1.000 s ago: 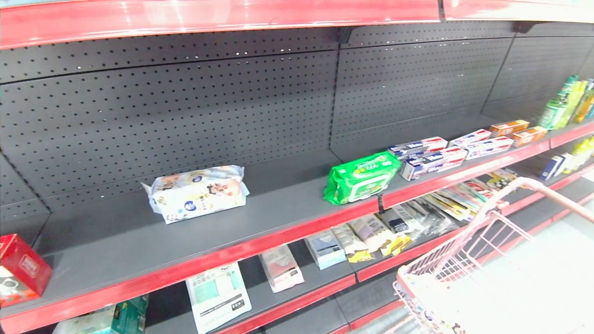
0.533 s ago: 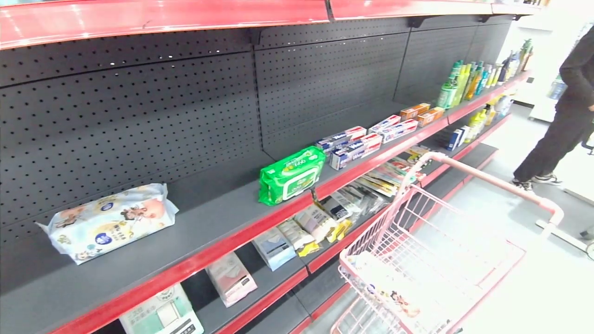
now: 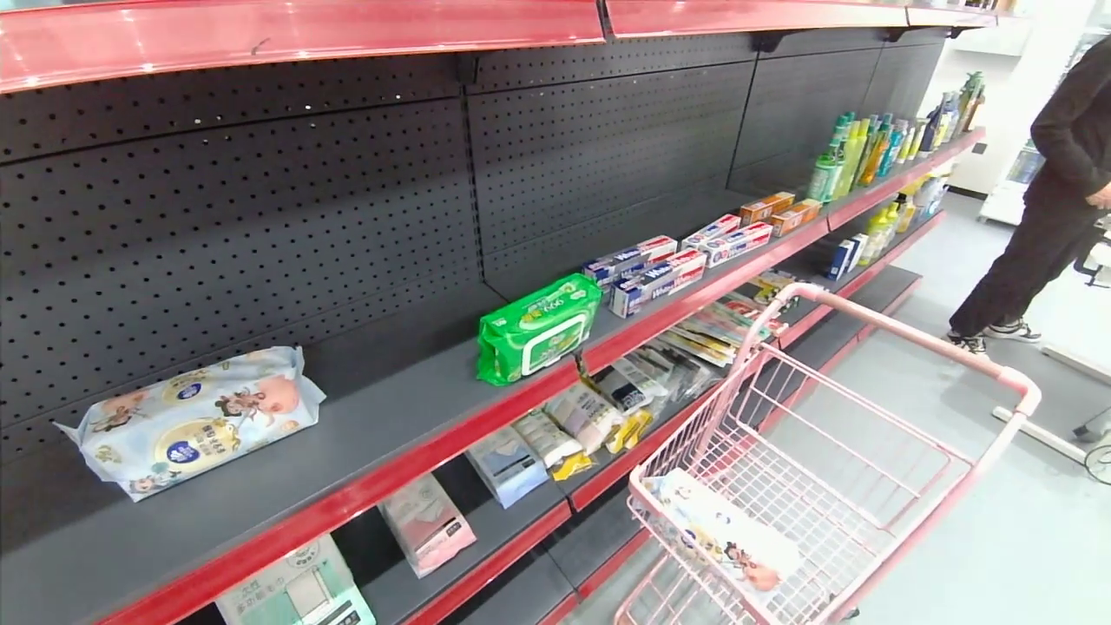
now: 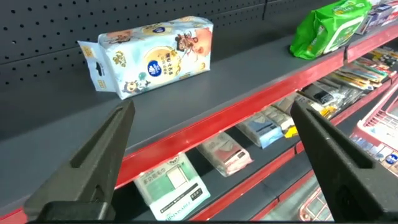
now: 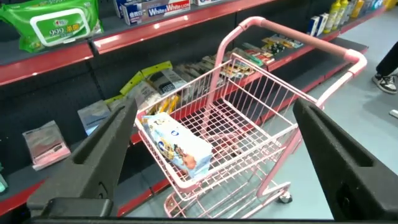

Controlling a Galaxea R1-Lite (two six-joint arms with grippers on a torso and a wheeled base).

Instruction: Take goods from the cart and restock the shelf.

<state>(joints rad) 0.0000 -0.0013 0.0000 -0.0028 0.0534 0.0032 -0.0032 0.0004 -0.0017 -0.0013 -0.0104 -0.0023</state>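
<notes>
Left gripper [image 4: 211, 106] and right gripper [image 5: 216, 104] released, before shelf [image 4: 249, 87] and cart [image 5: 298, 37].
Nothing is grasped by the left gripper; a pale printed pack [image 4: 152, 56] is seen on the shelf just beyond it, a green pack [image 4: 326, 28] farther along. The right gripper is held spread wide facing the pink cart, in which a cartoon pack [image 5: 174, 144] is laid.

Dark shelf [image 3: 373, 417]: white wipes pack [image 3: 191, 421], green wipes pack [image 3: 538, 328], toothpaste boxes [image 3: 647, 273].

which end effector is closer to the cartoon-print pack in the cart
Right. The right end effector points toward the cart and the cartoon-print pack; the left end effector faces the shelf, farther off.
</notes>
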